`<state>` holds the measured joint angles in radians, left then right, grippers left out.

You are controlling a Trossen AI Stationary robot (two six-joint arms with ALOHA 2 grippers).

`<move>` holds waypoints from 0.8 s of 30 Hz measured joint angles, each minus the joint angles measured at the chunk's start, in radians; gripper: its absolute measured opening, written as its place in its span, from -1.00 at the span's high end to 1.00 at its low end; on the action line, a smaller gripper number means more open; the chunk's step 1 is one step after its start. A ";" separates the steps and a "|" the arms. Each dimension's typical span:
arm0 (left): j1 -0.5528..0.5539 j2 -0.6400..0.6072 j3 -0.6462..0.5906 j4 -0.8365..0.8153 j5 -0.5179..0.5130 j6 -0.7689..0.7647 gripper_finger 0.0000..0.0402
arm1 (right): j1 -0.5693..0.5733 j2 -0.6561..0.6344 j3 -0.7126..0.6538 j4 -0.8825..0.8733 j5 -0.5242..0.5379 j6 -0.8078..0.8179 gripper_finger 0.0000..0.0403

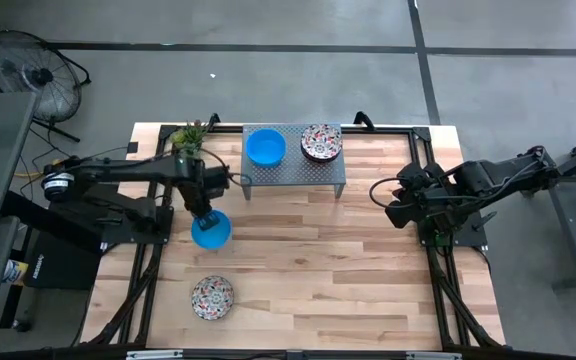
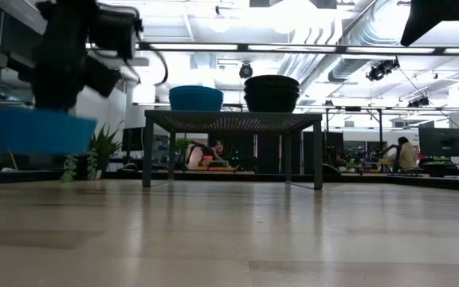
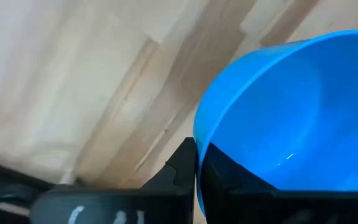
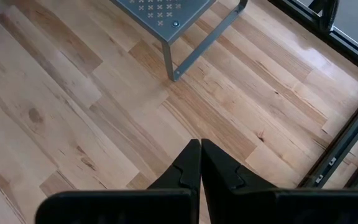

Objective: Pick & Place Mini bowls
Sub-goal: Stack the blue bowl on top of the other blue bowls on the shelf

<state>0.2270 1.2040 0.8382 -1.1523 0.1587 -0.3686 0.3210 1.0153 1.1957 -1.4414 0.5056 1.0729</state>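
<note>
Bright blue bowl [image 3: 303, 118], rim pinched between dark fingers [image 3: 182, 171], over pale wooden table [image 3: 73, 81]

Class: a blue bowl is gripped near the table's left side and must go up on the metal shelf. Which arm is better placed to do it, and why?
Left. The left gripper is shut on the blue bowl's rim, close to the metal shelf. The right gripper waits shut and empty at the table's right edge.
</note>
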 joint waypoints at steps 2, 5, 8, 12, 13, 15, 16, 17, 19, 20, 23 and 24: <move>0.027 -0.015 0.064 -0.054 -0.013 0.042 0.99 | 0.000 0.000 0.000 0.000 -0.001 0.000 1.00; 0.078 -0.023 0.159 -0.105 -0.019 0.105 0.99 | 0.000 0.000 0.000 0.000 -0.004 0.000 1.00; 0.132 -0.023 0.269 -0.152 -0.020 0.154 1.00 | 0.000 0.000 0.000 0.000 -0.007 0.000 1.00; 0.207 -0.016 0.414 -0.185 -0.023 0.191 1.00 | 0.000 0.000 0.000 0.000 -0.018 0.000 1.00; 0.221 -0.007 0.449 -0.183 -0.029 0.192 1.00 | 0.000 0.000 0.000 0.001 -0.027 0.001 1.00; 0.246 0.018 0.511 -0.184 -0.052 0.193 1.00 | 0.000 0.000 0.000 0.001 -0.043 0.004 1.00; 0.259 0.033 0.545 -0.184 -0.060 0.197 1.00 | 0.000 0.000 0.000 0.001 -0.044 0.008 1.00; 0.273 0.047 0.577 -0.183 -0.061 0.206 1.00 | 0.000 0.000 0.000 0.001 -0.044 0.011 1.00; 0.299 0.081 0.636 -0.183 -0.060 0.226 1.00 | 0.000 0.000 0.000 0.001 -0.044 0.017 1.00; 0.311 0.099 0.663 -0.183 -0.060 0.238 1.00 | 0.000 0.000 0.000 0.001 -0.044 0.018 1.00; 0.347 0.170 0.745 -0.183 -0.048 0.269 1.00 | 0.000 0.000 0.000 0.001 -0.045 0.019 1.00; 0.353 0.196 0.770 -0.182 -0.040 0.281 1.00 | 0.000 0.000 0.000 0.001 -0.044 0.019 1.00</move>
<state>0.5799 1.3998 1.6085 -1.3342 0.1192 -0.0878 0.3210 1.0153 1.1954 -1.4399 0.4614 1.0916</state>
